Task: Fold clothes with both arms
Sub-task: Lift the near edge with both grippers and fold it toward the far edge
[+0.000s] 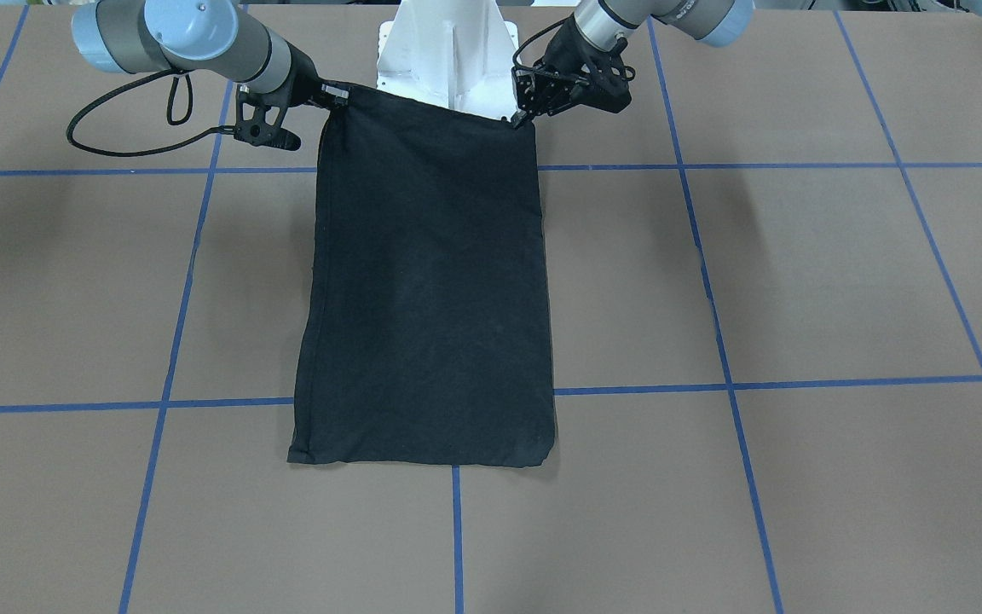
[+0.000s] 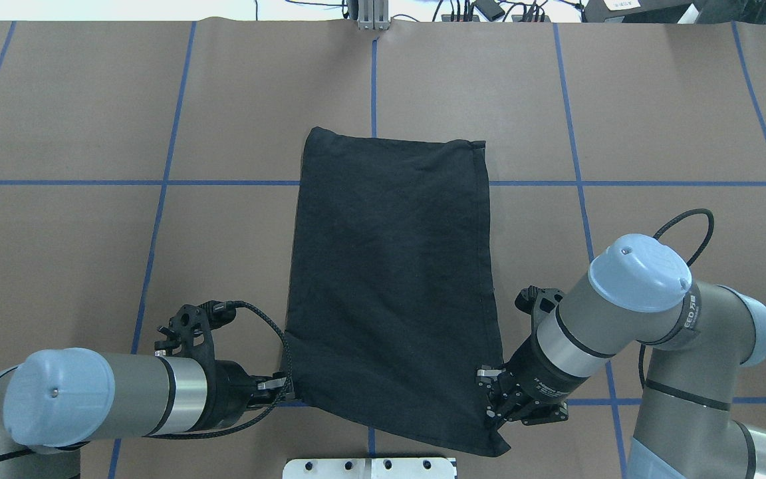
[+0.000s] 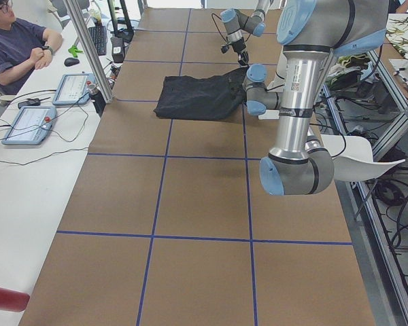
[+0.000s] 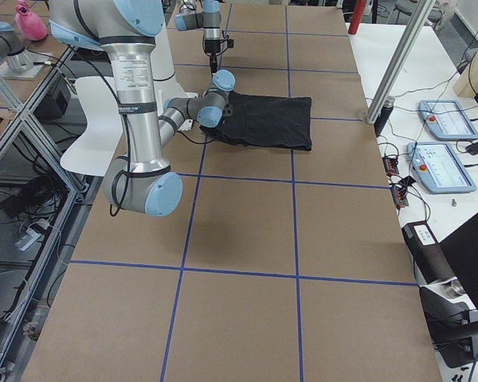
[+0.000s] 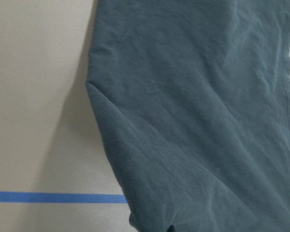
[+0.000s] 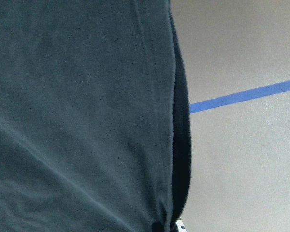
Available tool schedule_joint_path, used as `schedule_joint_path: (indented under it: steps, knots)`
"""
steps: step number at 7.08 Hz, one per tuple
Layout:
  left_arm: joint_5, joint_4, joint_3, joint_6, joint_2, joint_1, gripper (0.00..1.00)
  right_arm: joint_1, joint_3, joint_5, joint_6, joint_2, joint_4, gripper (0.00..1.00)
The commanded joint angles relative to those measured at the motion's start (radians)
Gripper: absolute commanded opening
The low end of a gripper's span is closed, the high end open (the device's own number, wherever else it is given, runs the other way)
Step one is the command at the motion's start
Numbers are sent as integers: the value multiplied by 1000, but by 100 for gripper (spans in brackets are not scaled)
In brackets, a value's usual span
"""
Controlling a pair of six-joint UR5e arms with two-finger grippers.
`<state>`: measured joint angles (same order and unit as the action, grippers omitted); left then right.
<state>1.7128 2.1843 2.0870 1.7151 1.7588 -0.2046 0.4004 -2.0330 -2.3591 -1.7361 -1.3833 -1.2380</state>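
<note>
The T-shirt (image 2: 389,279) is soft black cloth, matt and finely creased, with a stitched hem along one edge. Under it the table (image 2: 90,266) wears a brown paper-like sheet, dull and smooth, crossed by slightly glossy blue tape (image 2: 57,181). The right arm (image 2: 576,332) and left arm (image 2: 130,399) show satin grey metal-looking tubes, brighter silvery bands and smooth light-blue plastic caps. The cable (image 2: 248,305) has a braided black sheath; the pedestal (image 1: 448,51) is painted white.

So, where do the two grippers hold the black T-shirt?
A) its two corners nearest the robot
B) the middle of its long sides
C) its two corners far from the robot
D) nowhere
A: the left gripper and the right gripper each pinch a corner of the T-shirt at the robot's end; its far end lies free.
</note>
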Motion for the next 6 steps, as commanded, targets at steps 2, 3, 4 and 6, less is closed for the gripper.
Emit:
schedule_joint_path:
  steps: [2,3,4,6]
  knots:
    - [70,-4,53,-2,1,-48,0,105,5,-75,-6,7,2,0]
    - [120,-4,53,-21,5,-115,0,173,8,-116,-2,10,3,0]
    - [139,-4,50,-60,11,-172,0,214,20,-120,4,19,3,0]
    - [159,-6,13,-92,91,-272,0,271,109,-118,6,143,5,0]
